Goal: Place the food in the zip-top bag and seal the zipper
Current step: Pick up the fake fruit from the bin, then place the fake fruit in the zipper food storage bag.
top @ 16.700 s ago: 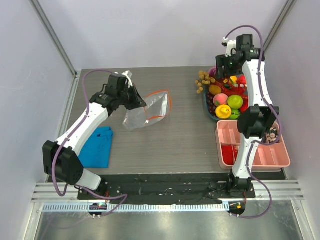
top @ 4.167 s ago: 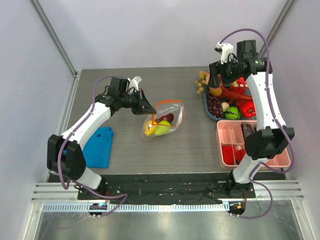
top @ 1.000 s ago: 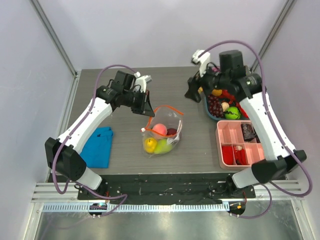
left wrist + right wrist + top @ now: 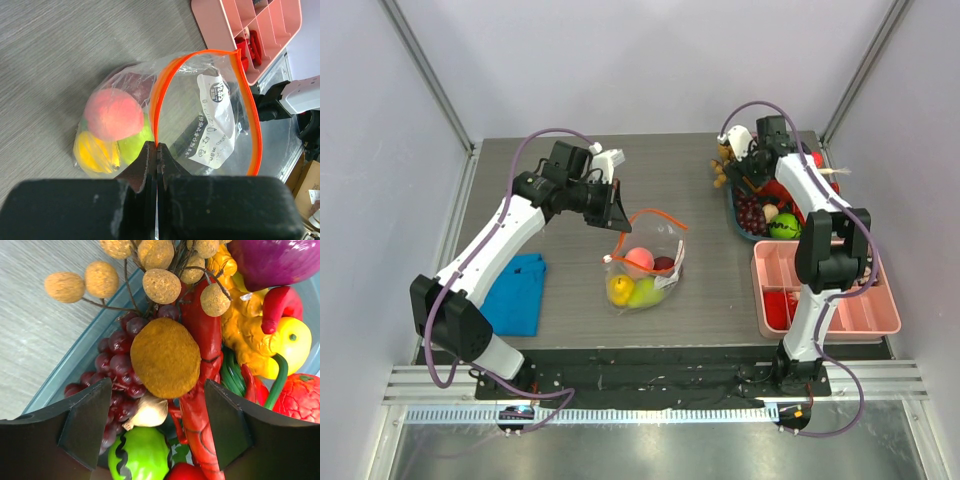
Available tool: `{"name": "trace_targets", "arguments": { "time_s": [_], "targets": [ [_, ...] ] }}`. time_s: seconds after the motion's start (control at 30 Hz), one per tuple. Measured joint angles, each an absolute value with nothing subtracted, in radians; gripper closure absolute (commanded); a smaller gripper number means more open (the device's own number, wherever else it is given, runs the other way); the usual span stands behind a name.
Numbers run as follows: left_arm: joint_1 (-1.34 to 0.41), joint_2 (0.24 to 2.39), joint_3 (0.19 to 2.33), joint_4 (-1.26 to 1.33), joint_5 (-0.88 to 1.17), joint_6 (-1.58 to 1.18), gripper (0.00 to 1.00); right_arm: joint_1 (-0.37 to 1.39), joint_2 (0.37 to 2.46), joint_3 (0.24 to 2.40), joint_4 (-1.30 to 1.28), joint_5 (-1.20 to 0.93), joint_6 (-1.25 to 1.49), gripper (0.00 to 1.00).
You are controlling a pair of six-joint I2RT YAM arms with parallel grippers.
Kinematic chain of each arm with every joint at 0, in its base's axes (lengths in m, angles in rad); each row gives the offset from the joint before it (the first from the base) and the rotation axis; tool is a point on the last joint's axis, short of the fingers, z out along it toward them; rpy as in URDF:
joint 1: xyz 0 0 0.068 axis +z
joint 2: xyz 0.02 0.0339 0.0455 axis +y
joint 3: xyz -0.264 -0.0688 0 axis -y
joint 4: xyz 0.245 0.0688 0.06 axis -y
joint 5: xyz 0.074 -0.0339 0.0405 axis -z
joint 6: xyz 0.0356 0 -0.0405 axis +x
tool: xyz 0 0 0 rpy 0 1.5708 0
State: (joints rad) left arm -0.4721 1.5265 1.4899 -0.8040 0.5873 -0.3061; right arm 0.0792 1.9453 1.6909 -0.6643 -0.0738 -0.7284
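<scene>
The zip-top bag (image 4: 655, 270) lies mid-table with its mouth held up and open. Inside are a pink fruit (image 4: 639, 259), a yellow one (image 4: 619, 290), a green one (image 4: 643, 292) and a dark red one. My left gripper (image 4: 618, 217) is shut on the orange zipper strip (image 4: 159, 100), pinching the rim between its fingertips (image 4: 156, 148). My right gripper (image 4: 750, 178) is open and empty, just above the food tray (image 4: 733, 212). Between its fingers (image 4: 90, 420) show a brown patty (image 4: 165, 362), grapes (image 4: 117, 347), garlic and a red lobster.
A pink compartment box (image 4: 865, 305) sits near the right front, also visible in the left wrist view (image 4: 235, 35). A folded blue cloth (image 4: 515, 292) lies at the left. The tray also holds a purple onion (image 4: 280, 260), yellow pieces, a green pepper (image 4: 137, 455) and a beige berry sprig (image 4: 157, 285).
My right arm has swung back from beside the bag to over the food tray, gripper open. A pink fruit joined the bag since 4 s ago. My left gripper still holds the rim.
</scene>
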Motion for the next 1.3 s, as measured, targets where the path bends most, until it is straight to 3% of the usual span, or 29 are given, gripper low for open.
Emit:
{"name": "trace_targets", "arguments": {
  "time_s": [0.13,0.37,0.5,0.8,1.0,1.3],
  "targets": [
    [-0.472,1.526,1.49,-0.804,0.587,-0.306,1.0,0.08,1.97,1.686,-0.635,-0.062,-0.73,0.29],
    [-0.472,1.526,1.49,-0.804,0.588,-0.306,1.0,0.079,1.991,1.661,-0.588,-0.046,-0.736,0.56],
    [-0.472,1.526,1.49,-0.804,0.588,-0.306,1.0,0.08,1.988,1.649,-0.572,-0.04,-0.737,0.65],
    [-0.472,1.526,1.49,-0.804,0.588,-0.307,1.0,0.081,1.842,1.644,-0.696,-0.084,-0.713,0.68],
    [-0.472,1.526,1.49,-0.803,0.59,-0.307,1.0,0.116,1.674,1.808,-0.863,-0.234,-0.636,0.67],
    [-0.472,1.526,1.49,-0.801,0.594,-0.311,1.0,0.519,1.455,1.856,-0.915,-0.494,-0.463,0.66]
  ]
}}
